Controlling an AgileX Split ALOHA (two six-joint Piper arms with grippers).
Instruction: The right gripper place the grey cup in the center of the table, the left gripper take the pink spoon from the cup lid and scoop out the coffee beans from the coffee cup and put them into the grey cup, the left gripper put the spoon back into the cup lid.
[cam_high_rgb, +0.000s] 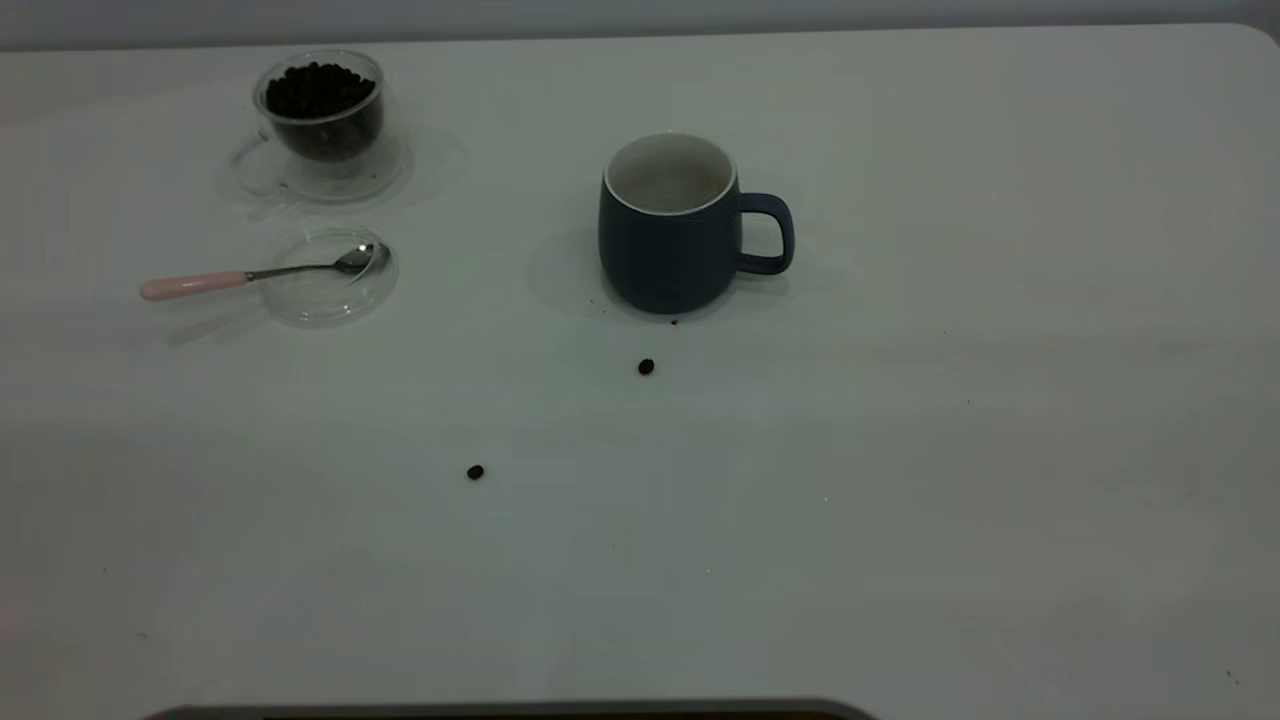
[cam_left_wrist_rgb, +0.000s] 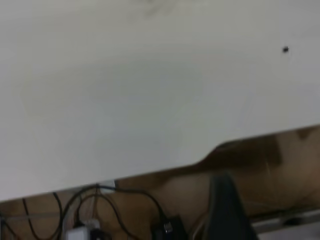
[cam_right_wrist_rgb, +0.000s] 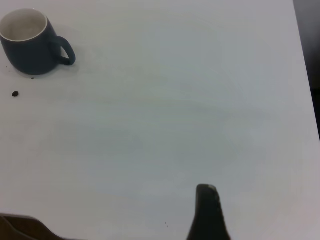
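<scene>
The grey cup (cam_high_rgb: 675, 235) stands upright near the middle of the table (cam_high_rgb: 900, 450), handle to the right; its white inside looks empty. It also shows in the right wrist view (cam_right_wrist_rgb: 30, 47). The pink spoon (cam_high_rgb: 250, 277) lies with its metal bowl in the cup lid (cam_high_rgb: 330, 280) and its pink handle sticking out to the left. The coffee cup (cam_high_rgb: 322, 115), full of coffee beans (cam_high_rgb: 318, 90), stands behind the lid. Neither arm shows in the exterior view. The left gripper (cam_left_wrist_rgb: 227, 210) hangs past the table edge. The right gripper (cam_right_wrist_rgb: 207, 212) is over bare table, far from the cup.
Two stray beans lie on the table in front of the grey cup (cam_high_rgb: 646, 367) (cam_high_rgb: 475, 472); one shows in the right wrist view (cam_right_wrist_rgb: 15, 93). Cables (cam_left_wrist_rgb: 100, 210) run below the table edge in the left wrist view.
</scene>
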